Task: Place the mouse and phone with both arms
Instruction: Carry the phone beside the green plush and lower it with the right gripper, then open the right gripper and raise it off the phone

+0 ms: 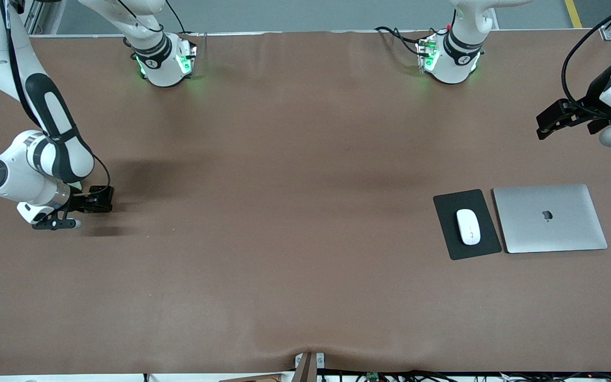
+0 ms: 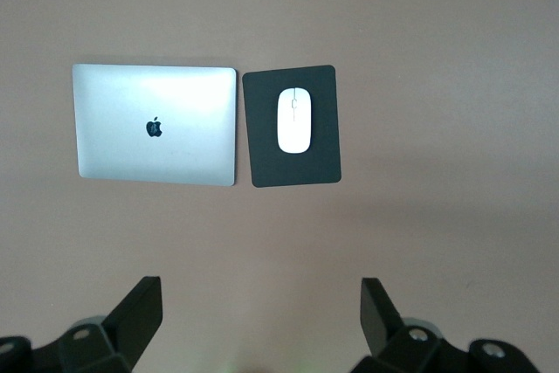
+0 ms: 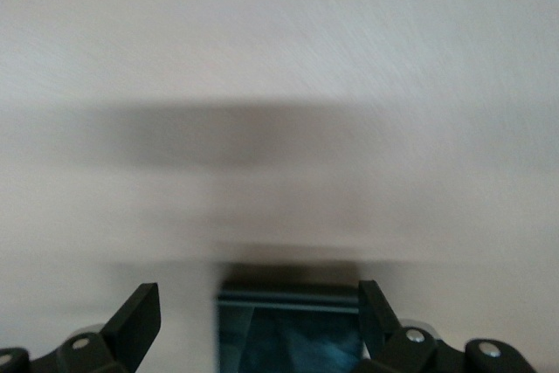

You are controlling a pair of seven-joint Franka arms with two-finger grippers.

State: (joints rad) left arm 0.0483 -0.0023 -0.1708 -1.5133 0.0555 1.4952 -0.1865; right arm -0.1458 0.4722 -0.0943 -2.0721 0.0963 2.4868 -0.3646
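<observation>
Brown-covered table [image 1: 284, 159], grey floor [image 1: 311, 13], yellow floor stripe [image 1: 573, 13]

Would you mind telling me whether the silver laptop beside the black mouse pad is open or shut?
Shut. The silver laptop lies flat on the brown table with its lid down, logo facing up, beside the black mouse pad; the left wrist view shows the same.

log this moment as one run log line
mouse: on black pad beside laptop | phone: between open right gripper fingers | left gripper: open, waiting
</observation>
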